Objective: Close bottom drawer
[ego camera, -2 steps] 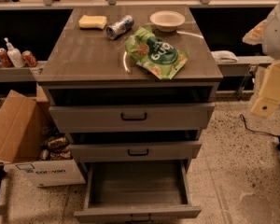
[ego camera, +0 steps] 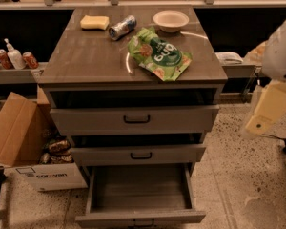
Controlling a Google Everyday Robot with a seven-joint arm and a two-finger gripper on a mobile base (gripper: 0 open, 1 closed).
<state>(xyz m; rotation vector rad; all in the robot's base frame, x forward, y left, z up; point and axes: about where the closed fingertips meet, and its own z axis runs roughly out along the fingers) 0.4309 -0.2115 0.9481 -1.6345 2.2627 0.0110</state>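
Barely anything's moved: the gripper [ego camera: 269, 109] at the right edge has dipped a little lower, well apart from the cabinet [ego camera: 86, 56], and I can't tell how open it is or if it's holding anything. The bottom drawer [ego camera: 139, 194] is pulled out toward the near side just like before, so the closing push hasn't started. Bare floor [ego camera: 238, 175] on the right leaves room to swing in; the box [ego camera: 16, 128] crowds the left, and the drawer front sits at the near edge of view.
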